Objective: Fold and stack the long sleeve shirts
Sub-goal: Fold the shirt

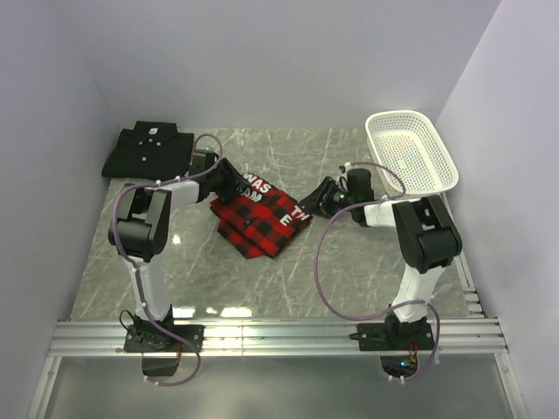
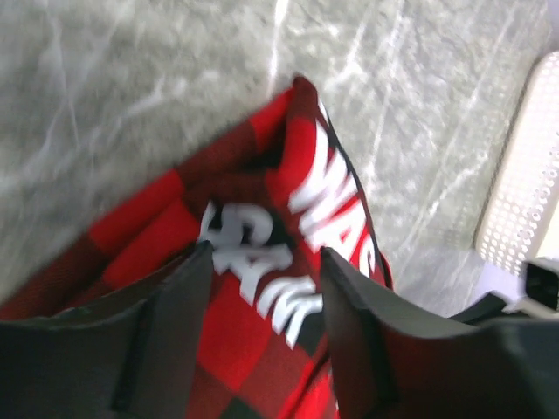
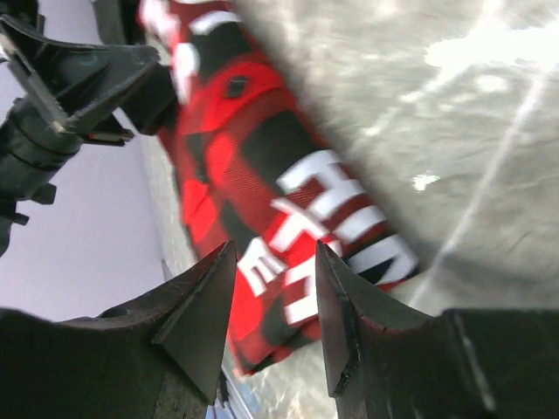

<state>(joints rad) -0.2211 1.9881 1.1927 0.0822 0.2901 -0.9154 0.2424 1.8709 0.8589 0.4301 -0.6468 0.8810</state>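
On the grey marbled tabletop [image 1: 201, 279] between plain white walls [image 1: 279, 61], the folded plaid shirt [image 1: 260, 223] lies between the spread left gripper [image 2: 266, 251] and the spread right gripper [image 3: 275, 246], with the black shirt [image 1: 148, 148] back-left of it and the white mesh basket [image 1: 441, 170] back-right.

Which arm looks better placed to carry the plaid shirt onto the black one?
Probably the left: its pincer sits at the plaid shirt, and the black shirt lies on its side.

Top external: high behind the arm bases, facing down and forward over the whole table [image 1: 262, 288]. Left wrist: very near, looking down on the plaid shirt [image 2: 262, 218]. Right wrist: very near, low, tilted. Shared by all: plaid shirt.
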